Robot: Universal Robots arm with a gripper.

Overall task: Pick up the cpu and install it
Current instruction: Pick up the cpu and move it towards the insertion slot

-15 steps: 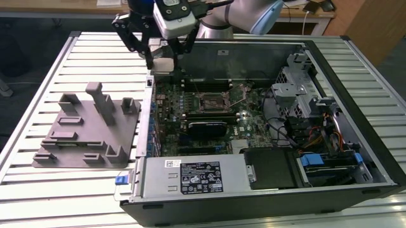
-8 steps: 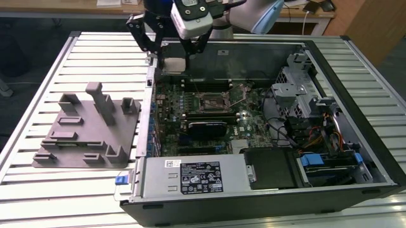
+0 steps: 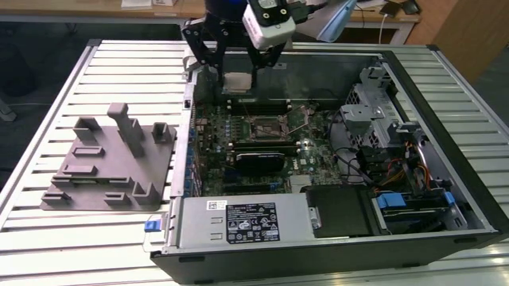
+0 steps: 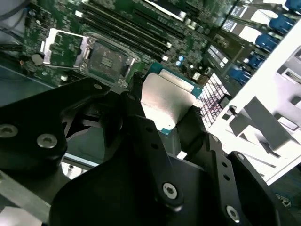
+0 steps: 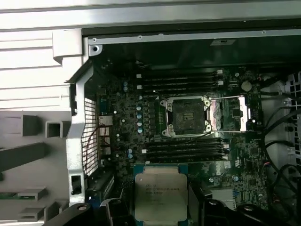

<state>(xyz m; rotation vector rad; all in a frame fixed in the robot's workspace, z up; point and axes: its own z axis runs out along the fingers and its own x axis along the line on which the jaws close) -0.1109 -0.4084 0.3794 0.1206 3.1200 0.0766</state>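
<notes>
Pickup was done: black two-finger gripper (image 3: 238,77) clamped the flat silver-topped, green-rimmed square cpu (image 5: 161,197) above the open case's (image 3: 318,74) edge, apparently short of the empty silver-framed socket (image 5: 187,115); seating was not yet done

Open black PC tower case (image 3: 318,266) lies sideways on the slatted silver metal tabletop (image 3: 71,241), grey plastic fixture block (image 3: 111,164) just beside it, exterior view's left.

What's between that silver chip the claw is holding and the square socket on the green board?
In the first wrist view, a bank of long dark memory slots lies between the cpu and the socket.
</notes>
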